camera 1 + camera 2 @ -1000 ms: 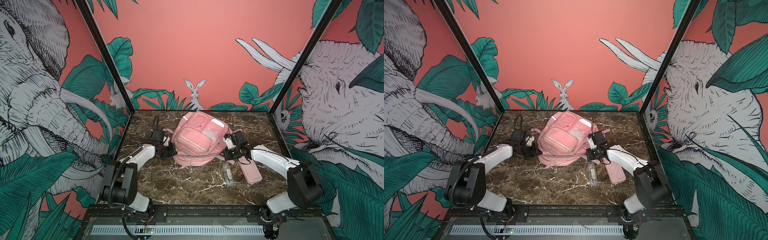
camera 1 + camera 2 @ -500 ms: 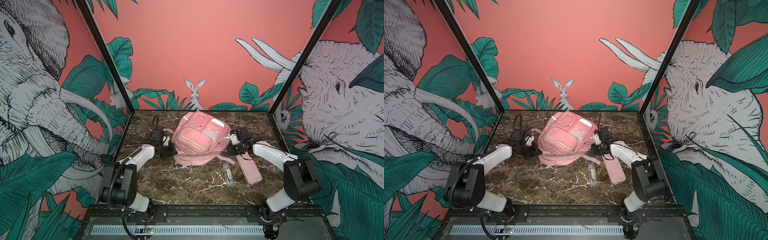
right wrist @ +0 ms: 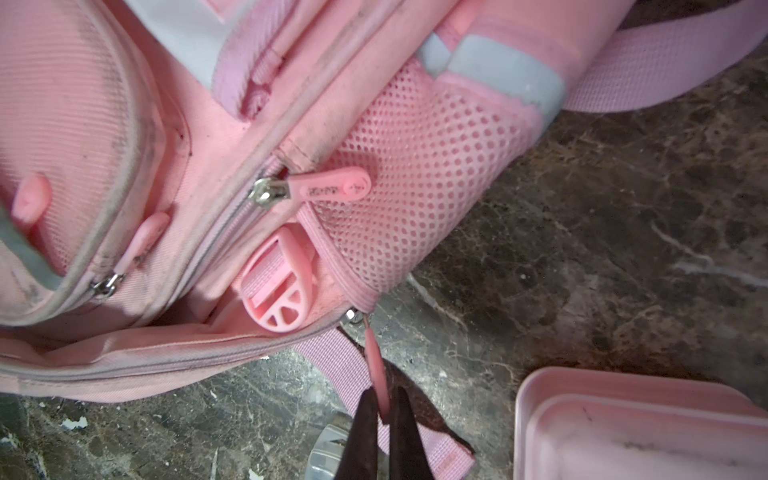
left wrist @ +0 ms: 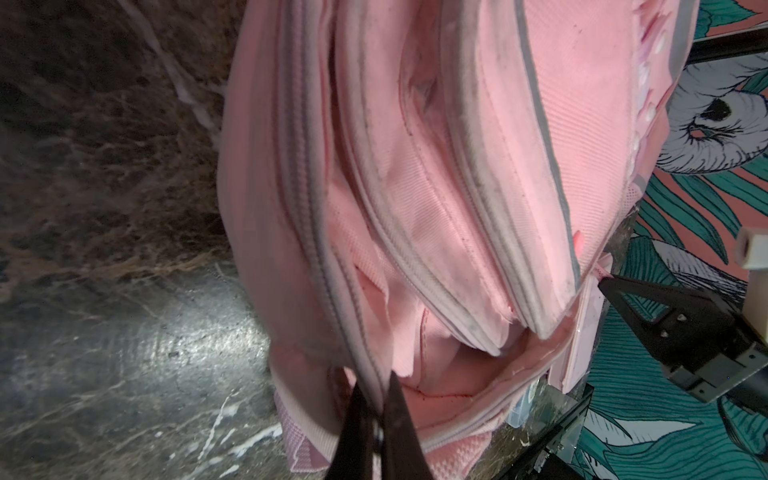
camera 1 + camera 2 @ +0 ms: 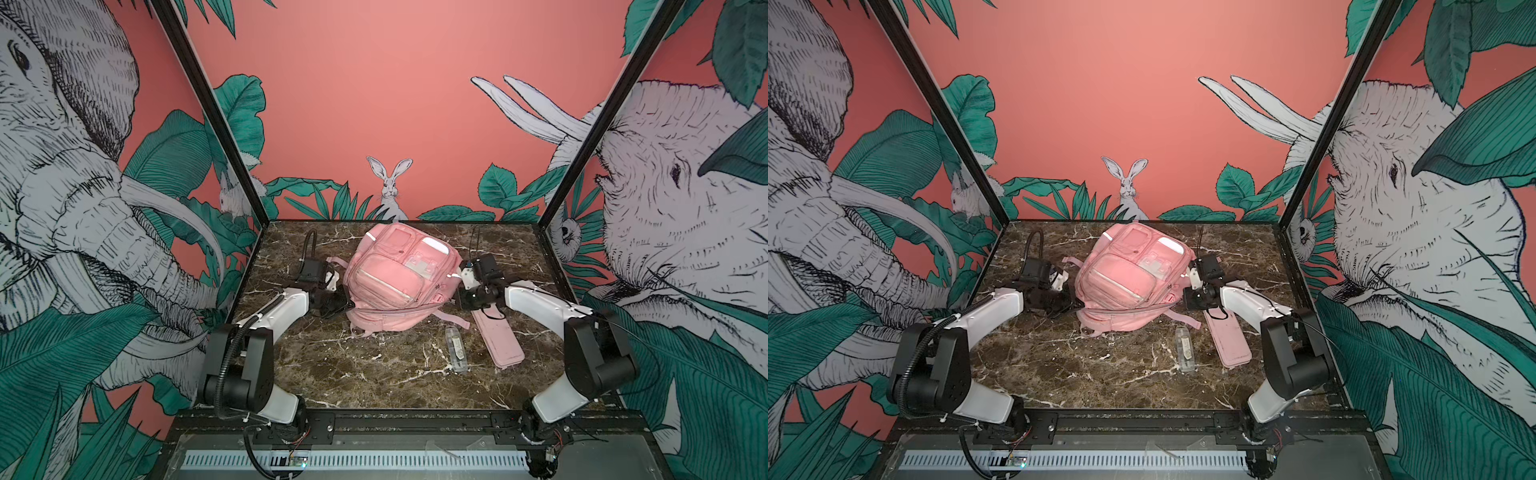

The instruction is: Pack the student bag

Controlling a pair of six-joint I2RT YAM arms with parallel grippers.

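The student bag (image 5: 395, 278) lies front up, centrally near the back edge of the worktop (image 5: 332, 374). The left gripper (image 4: 374, 386) is clamped on the bag's zip rim (image 4: 332, 266) on the side facing the left edge; the right gripper (image 3: 384, 395) pinches a pink zip pull (image 3: 376, 361) opposite, beside the pencil case (image 5: 496, 336)

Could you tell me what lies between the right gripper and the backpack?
Only a pink zipper pull, pinched by the right gripper and attached to the backpack; the right wrist view shows it.

Pink student bag (image 5: 395, 276) flat on marble, front pockets up; main zip open
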